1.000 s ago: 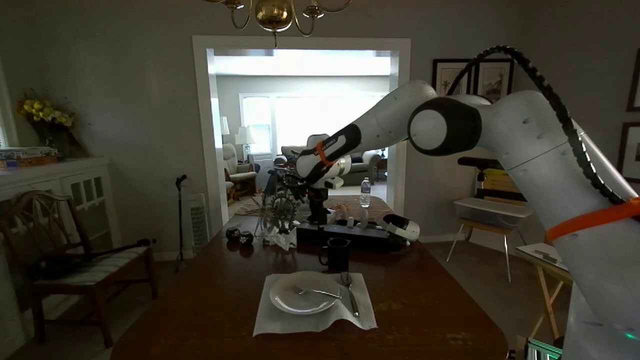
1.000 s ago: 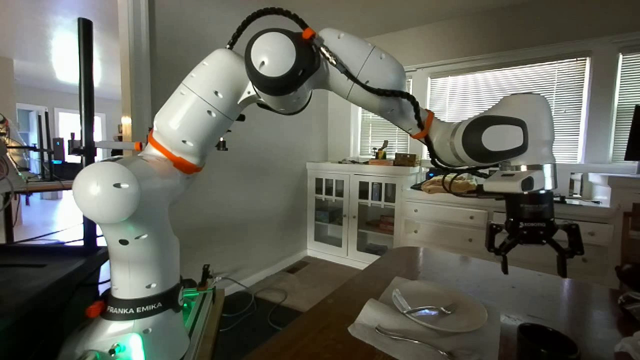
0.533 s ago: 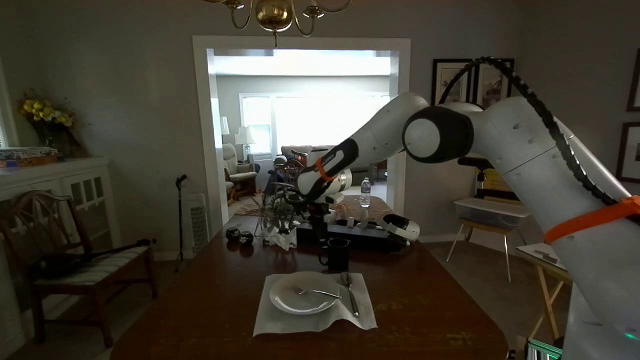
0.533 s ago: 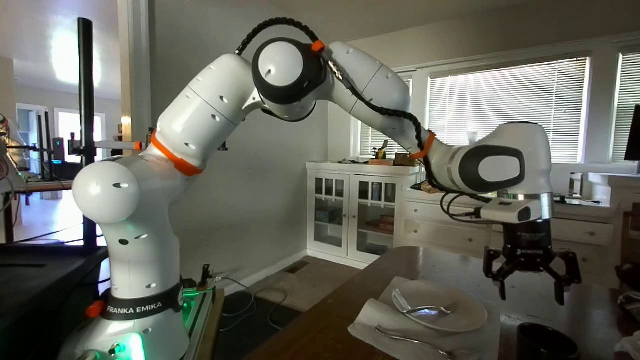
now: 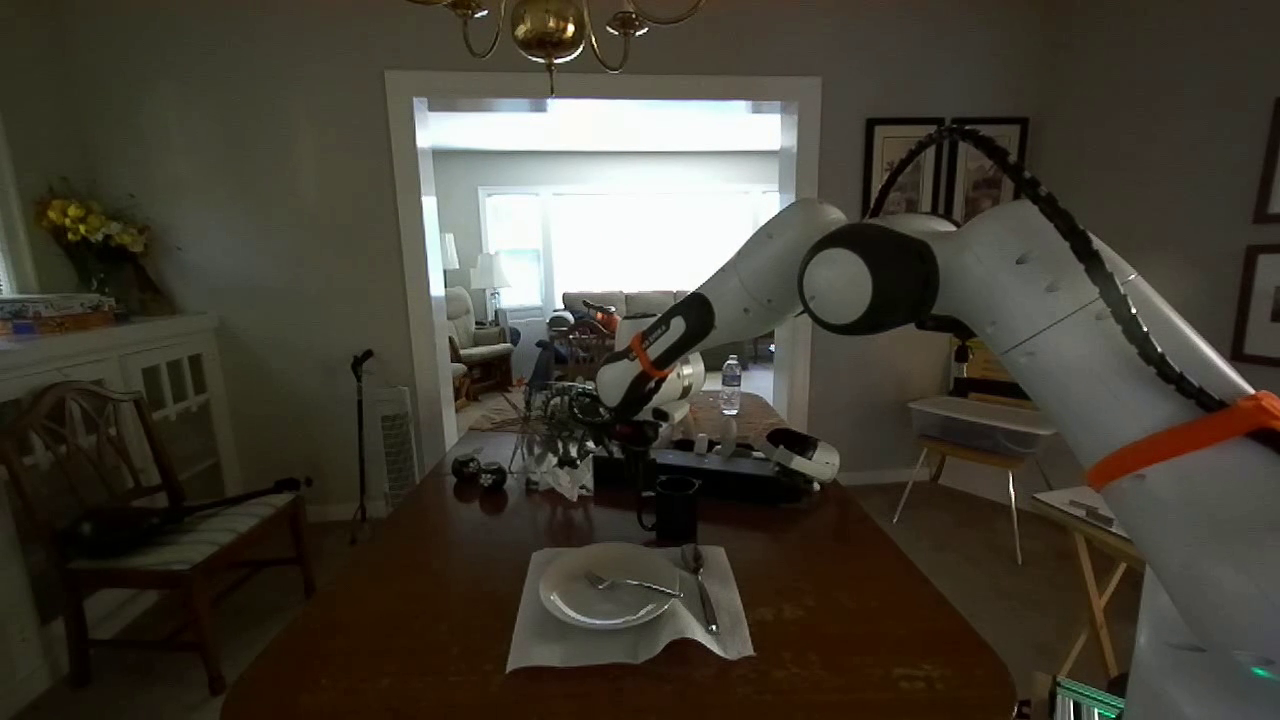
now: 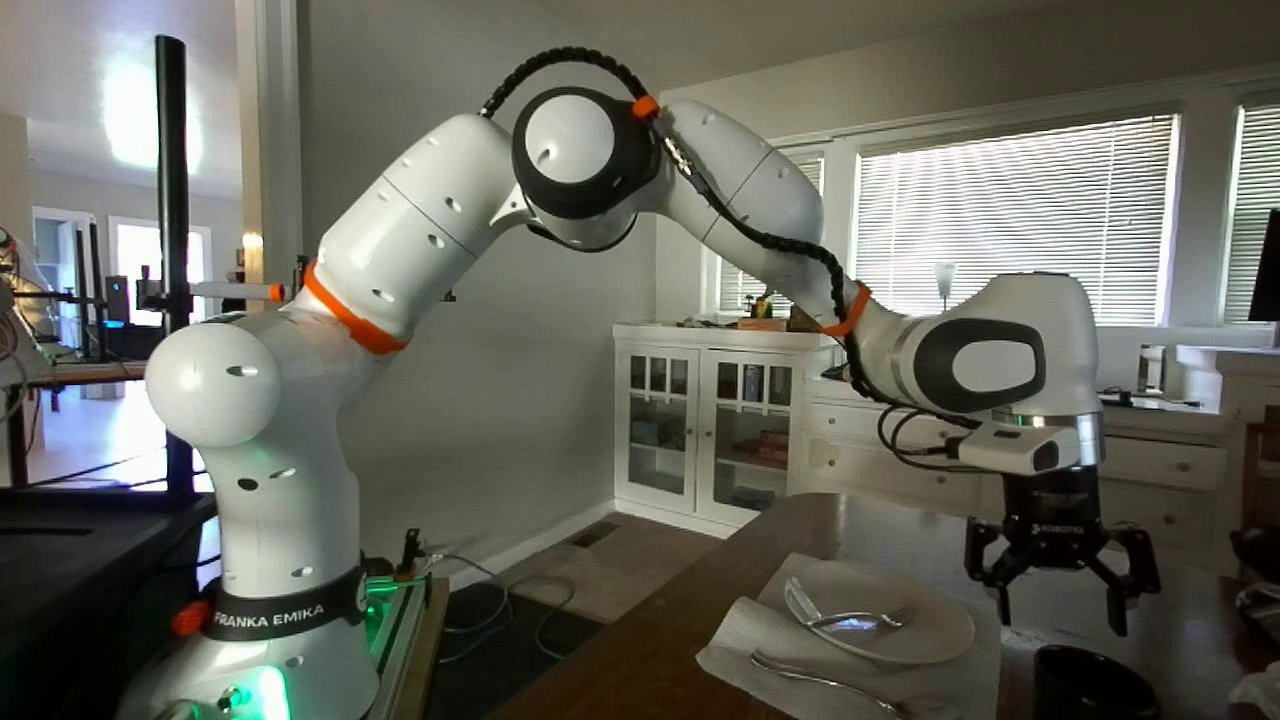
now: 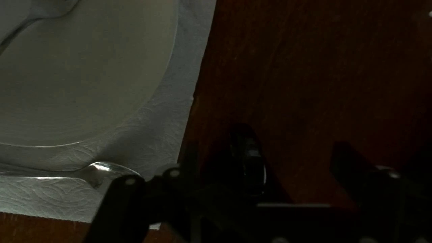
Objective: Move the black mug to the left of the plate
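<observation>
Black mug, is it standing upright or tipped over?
Upright: in both exterior views, the black mug stands with its open rim facing up.

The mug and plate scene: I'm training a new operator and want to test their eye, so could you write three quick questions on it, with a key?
1. True or false: the mug stands off the mat.
2. What lies on the plate, and what lies beside it on the mat?
3. Choose one. The gripper is: (A) shut on the mug; (B) open; (C) shut and empty.

Key
1. True.
2. The fork on the plate, the spoon beside it.
3. B.
</observation>
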You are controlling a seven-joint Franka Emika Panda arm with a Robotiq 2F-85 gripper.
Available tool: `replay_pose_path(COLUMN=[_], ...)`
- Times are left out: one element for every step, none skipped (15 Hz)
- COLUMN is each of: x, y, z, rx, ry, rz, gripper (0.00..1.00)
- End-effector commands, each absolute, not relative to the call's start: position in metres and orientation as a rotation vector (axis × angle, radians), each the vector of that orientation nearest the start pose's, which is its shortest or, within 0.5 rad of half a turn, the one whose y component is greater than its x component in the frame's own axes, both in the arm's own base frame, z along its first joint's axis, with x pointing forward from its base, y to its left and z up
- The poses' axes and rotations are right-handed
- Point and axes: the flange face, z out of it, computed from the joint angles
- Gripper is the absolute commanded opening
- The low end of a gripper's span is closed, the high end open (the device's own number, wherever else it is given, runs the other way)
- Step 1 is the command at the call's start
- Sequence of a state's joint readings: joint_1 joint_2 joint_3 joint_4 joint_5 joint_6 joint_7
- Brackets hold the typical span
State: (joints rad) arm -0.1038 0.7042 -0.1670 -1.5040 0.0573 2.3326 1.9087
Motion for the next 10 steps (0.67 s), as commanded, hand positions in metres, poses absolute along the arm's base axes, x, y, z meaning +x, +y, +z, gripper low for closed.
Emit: replay_pose_path(x=[0.706,0.705,0.704,0.702,0.702,0.701,0.700,0.701,0.701,0.702], y=[-0.174,-0.175,-0.175,-0.173,-0.173,-0.173,-0.173,-0.174,-0.175,-0.176], z=[0.269,0.267,0.267,0.265,0.263,0.262,0.262,0.261,0.260,0.258], rx=[-1.462,-1.482,-1.495,-1.511,-1.523,-1.533,-1.537,-1.533,-1.534,-1.524], ry=[2.723,2.730,2.735,2.740,2.739,2.742,2.744,2.747,2.749,2.750], rz=[-0.193,-0.177,-0.169,-0.165,-0.163,-0.170,-0.166,-0.176,-0.178,-0.181], gripper=[1.00,1.00,1.00,1.00,1.00,1.00,1.00,1.00,1.00,1.00])
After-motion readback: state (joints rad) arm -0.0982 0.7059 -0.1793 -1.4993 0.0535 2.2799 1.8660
